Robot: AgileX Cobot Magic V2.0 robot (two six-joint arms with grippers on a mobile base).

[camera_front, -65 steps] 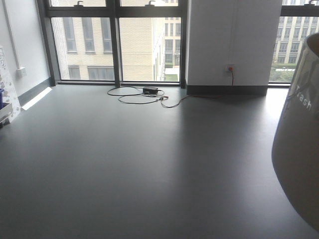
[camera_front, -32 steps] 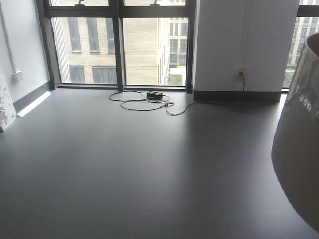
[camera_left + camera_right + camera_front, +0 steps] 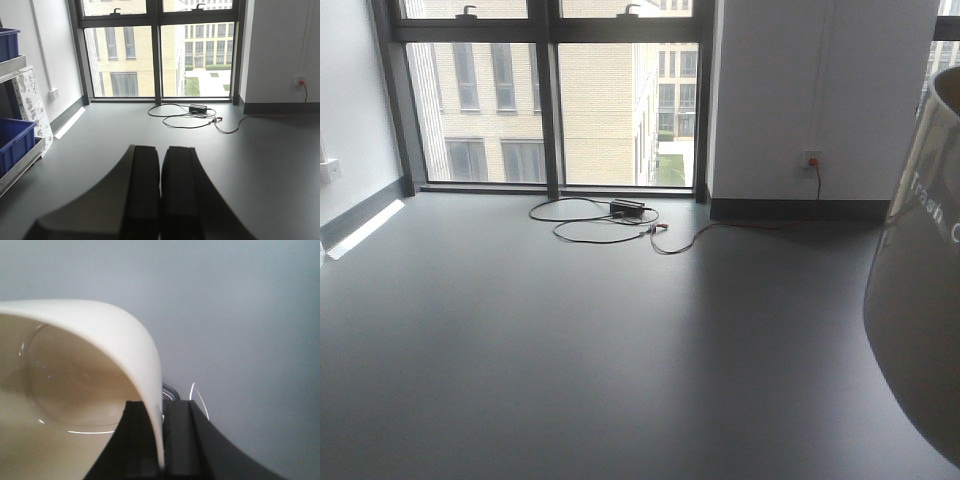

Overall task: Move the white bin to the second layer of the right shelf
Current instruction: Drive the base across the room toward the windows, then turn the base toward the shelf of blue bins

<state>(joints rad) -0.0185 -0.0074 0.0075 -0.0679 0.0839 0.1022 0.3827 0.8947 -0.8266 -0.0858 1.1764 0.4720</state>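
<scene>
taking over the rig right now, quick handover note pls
The left gripper is shut and holds nothing.
The right gripper is shut on the white bin, clamping its rim wall with one finger inside and one outside.
In the front view the bin sits at the right edge, with only bare floor and windows ahead.
Done: the bin is grasped.
Left: the right shelf second layer is not in any view. Find it and set the bin on it.

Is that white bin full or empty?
Empty, as far as shown: the white bin has a bare inside in the right wrist view.
</scene>
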